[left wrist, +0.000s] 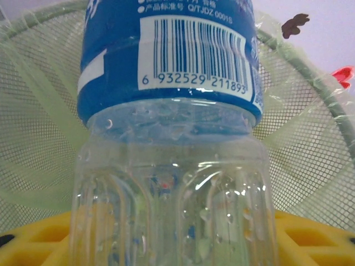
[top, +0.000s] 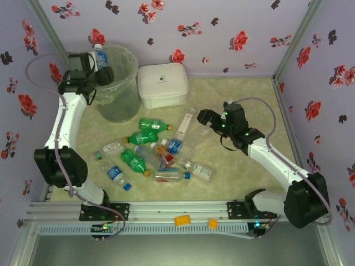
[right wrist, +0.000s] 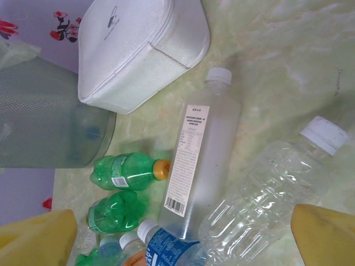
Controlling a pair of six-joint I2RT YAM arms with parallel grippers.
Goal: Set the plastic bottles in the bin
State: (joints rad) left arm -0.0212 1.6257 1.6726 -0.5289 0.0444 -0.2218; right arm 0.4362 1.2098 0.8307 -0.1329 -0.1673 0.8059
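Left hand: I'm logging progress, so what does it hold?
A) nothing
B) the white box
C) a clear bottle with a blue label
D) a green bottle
C: the left hand grips a clear bottle with a blue label at the rim of the bin.

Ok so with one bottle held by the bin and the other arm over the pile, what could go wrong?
The left pincer holds the blue-labelled bottle near the rim of the bin, not its middle; let go here, it might clip the rim and fall outside.
The right pincer hangs open over the clear bottle, which lies close beside the frosted bottle; closing could shove or catch both.
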